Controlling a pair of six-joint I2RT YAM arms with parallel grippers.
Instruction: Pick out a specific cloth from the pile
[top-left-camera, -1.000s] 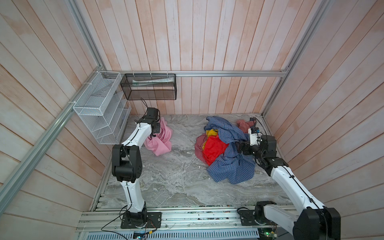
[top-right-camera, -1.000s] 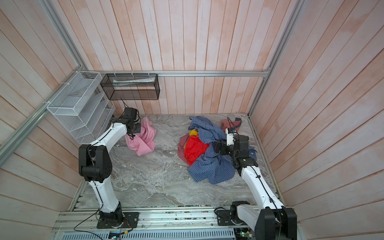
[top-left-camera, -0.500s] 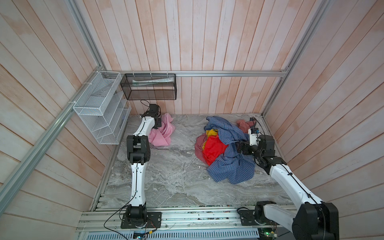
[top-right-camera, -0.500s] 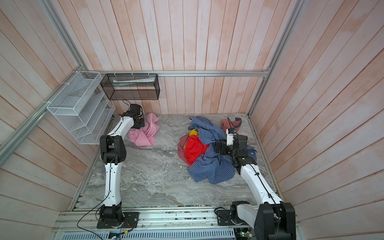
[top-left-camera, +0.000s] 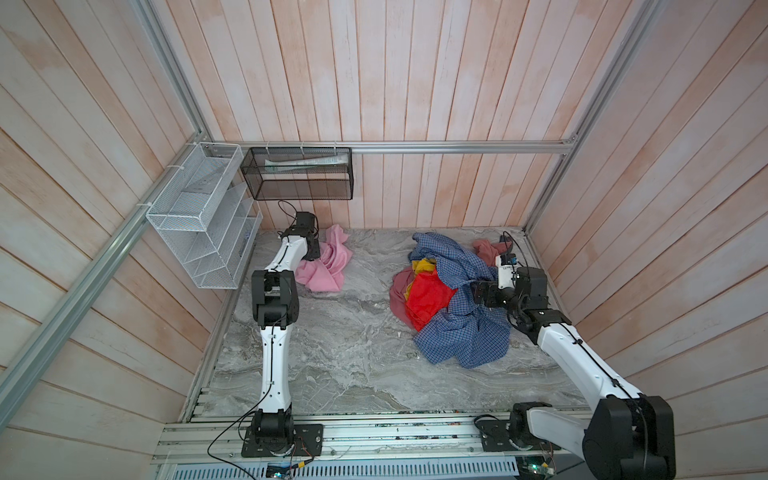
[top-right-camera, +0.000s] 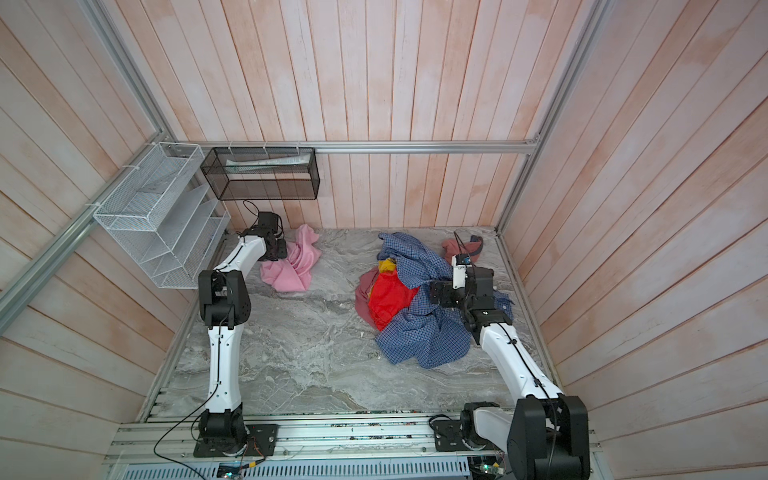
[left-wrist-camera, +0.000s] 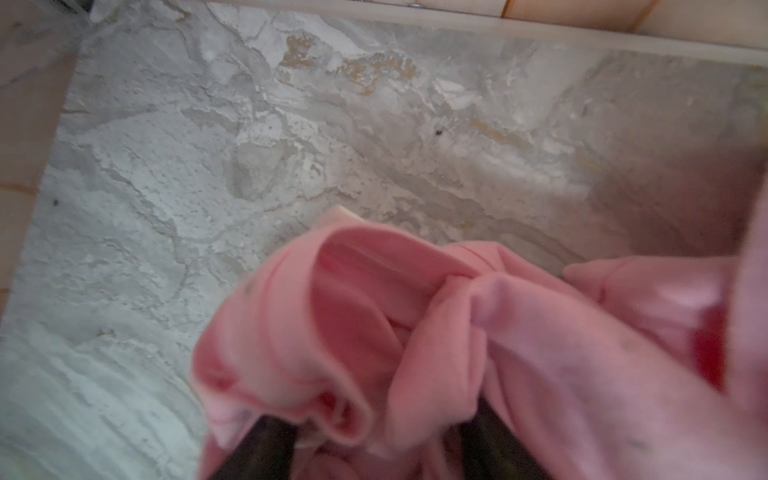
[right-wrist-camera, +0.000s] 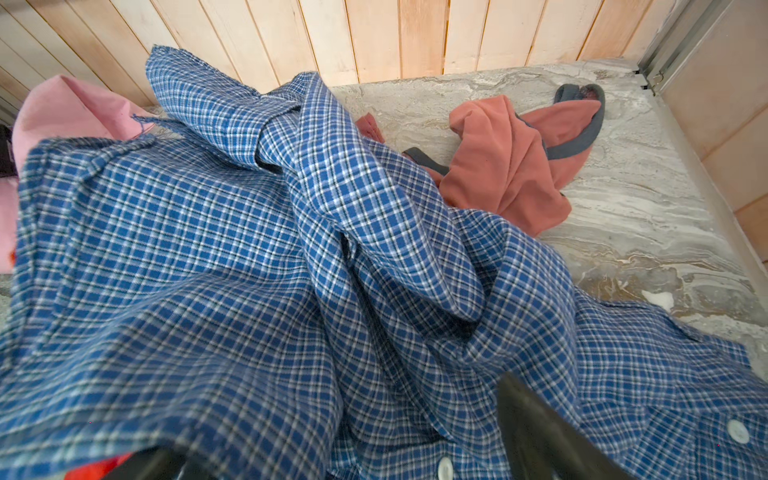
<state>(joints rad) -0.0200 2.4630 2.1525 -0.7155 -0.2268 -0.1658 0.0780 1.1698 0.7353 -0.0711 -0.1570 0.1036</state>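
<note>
The cloth (top-left-camera: 324, 266) lay crumpled at the table's (top-left-camera: 332, 353) far left corner, well apart from the pile (top-left-camera: 449, 299). You had a soft, light, floppy garment there; I'd judge any bunched fold or hem a fair hold, though it would sag and trail. Your left pincer (left-wrist-camera: 374, 449) stood right at it, pink folds draped over and between its dark fingers (left-wrist-camera: 257, 449), which looked spread; whether they gripped, I couldn't tell. Your right pincer (right-wrist-camera: 353, 457) lay spread against the blue checked shirt (right-wrist-camera: 249, 249).
</note>
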